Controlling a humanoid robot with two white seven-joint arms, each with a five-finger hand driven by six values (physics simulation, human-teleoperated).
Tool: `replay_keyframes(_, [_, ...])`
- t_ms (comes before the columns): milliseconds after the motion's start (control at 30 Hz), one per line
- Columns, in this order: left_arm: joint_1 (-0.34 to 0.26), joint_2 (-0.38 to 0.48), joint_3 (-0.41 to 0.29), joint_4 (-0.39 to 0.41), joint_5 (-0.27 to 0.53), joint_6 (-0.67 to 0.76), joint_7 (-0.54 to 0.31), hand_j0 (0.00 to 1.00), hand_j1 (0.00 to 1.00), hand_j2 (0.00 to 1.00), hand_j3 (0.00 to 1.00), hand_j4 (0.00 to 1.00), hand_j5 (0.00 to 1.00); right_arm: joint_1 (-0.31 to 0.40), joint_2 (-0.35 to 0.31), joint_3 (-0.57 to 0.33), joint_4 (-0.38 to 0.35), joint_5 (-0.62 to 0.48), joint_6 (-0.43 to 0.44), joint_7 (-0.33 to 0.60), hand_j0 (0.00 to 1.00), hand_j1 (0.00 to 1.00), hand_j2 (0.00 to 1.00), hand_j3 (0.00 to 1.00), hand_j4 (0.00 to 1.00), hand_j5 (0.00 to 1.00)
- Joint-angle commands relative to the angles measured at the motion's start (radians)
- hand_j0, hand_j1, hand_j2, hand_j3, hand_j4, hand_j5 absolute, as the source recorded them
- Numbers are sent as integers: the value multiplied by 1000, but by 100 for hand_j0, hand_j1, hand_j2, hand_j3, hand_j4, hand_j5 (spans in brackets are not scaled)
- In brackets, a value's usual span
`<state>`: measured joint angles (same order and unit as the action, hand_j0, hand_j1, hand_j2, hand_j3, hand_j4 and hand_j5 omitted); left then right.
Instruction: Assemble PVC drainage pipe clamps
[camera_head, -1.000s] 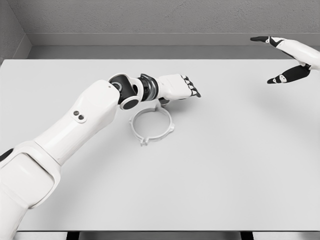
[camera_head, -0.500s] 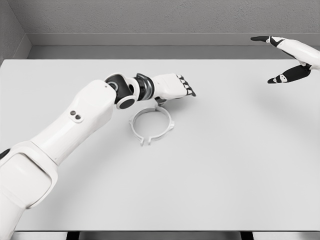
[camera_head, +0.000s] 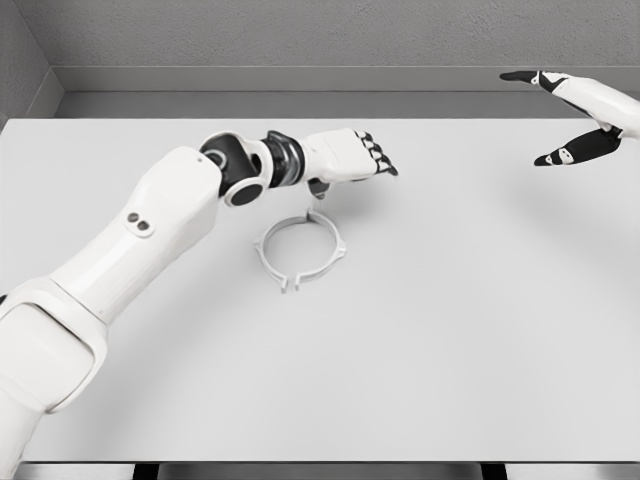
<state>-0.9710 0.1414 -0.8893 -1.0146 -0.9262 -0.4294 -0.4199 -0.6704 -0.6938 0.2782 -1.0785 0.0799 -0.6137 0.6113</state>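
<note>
A white PVC pipe clamp ring lies flat on the white table, with small tabs at its front and sides. My left hand hovers just behind and above the ring. Its fingers are partly curled and the thumb points down, with nothing in them. A gap shows between the hand and the ring. Far off at the upper right, my right hand floats over the table's back corner, fingers spread and holding nothing.
A grey wall runs behind the table's back edge, with a second wall at the far left. My left arm crosses the left half of the table diagonally.
My left hand has risen and pulled back from the clamp ring, opening a gap above it. The ring stays on the table. The right hand has not moved.
</note>
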Motion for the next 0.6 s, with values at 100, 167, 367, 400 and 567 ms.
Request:
replay_keyframes(100, [107, 305, 176, -260, 240, -181, 4, 100, 100, 100, 100, 100, 100, 0, -15, -1, -4, -9, 3, 0, 100, 100, 100, 100, 100, 100])
replay_keyframes(167, [187, 346, 273, -259, 268, -181, 3, 100, 100, 100, 100, 100, 100, 2, -23, -1, -12, -11, 3, 0, 100, 100, 100, 100, 100, 100])
replay_keyframes(367, [241, 405, 297, -240, 368, -181, -3, 100, 100, 100, 100, 100, 100, 2, -23, -1, -12, -12, 3, 0, 100, 100, 100, 100, 100, 100])
replay_keyframes(400, [252, 403, 297, -237, 372, -181, -3, 100, 100, 100, 100, 100, 100, 2, -21, -1, -12, -12, 3, 0, 100, 100, 100, 100, 100, 100])
replay_keyframes(567, [304, 392, 285, -246, 372, -181, -34, 100, 100, 100, 100, 100, 100, 8, -21, 1, -23, -12, 3, 0, 100, 100, 100, 100, 100, 100])
